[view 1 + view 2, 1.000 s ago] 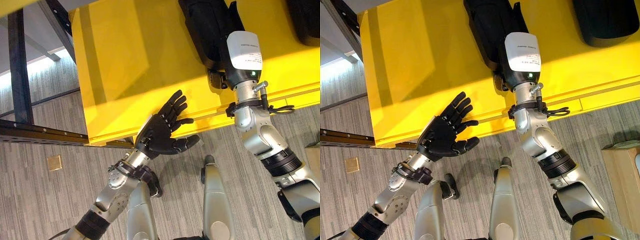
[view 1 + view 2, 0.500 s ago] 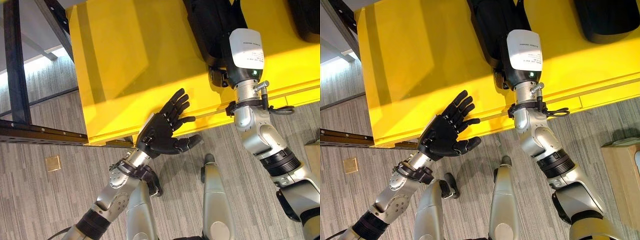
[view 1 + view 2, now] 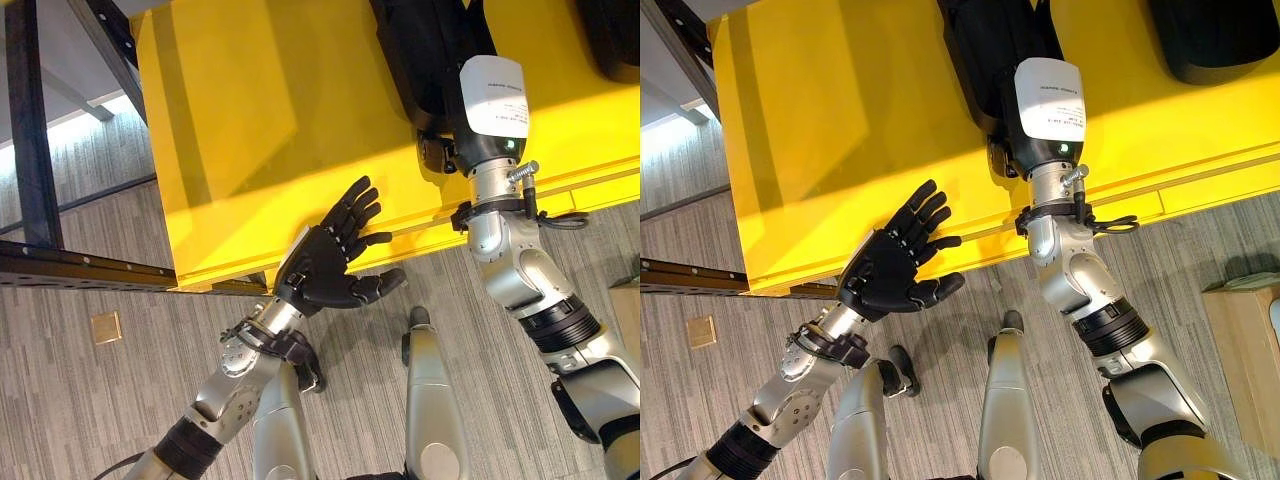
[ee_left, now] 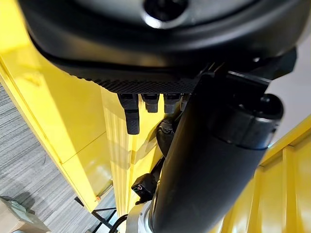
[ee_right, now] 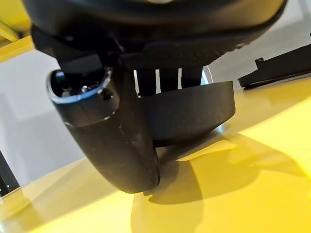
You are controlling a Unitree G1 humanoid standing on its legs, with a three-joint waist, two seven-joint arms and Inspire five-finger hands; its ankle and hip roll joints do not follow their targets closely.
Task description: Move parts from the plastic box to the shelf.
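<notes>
A: Head views first. What has changed in the last second?

B: Very little. The left hand (image 3: 322,268) has crept a touch further in toward the front lip of the yellow shelf (image 3: 240,130), and the right arm has barely shifted. I read that as a placing step: the part is over the shelf, not yet let go.

A: Which part?

B: The long black part (image 3: 985,50) lying on the yellow surface, with the right hand (image 3: 1002,158) at its near end. A second black part (image 3: 1215,35) lies further along the shelf to the right, well apart from it. I cannot see the plastic box.

A: And the left hand's fingers?

B: Spread and nearly straight, palm inward, thumb out to the side. It holds nothing; its fingertips are at the shelf's front edge, though I cannot tell whether they touch it.

A: Left wrist view?

B: The same: short straight fingers (image 4: 132,119) past the palm, yellow panel beyond, nothing between them. The thumb stands across the foreground.

A: Right wrist view?

B: The thumb (image 5: 114,145) is big in front, the fingers (image 5: 167,75) in a row behind it, reaching down over the rounded rim of the black part (image 5: 194,114), which rests on the yellow surface. The grip looks closed round that rim.
</notes>
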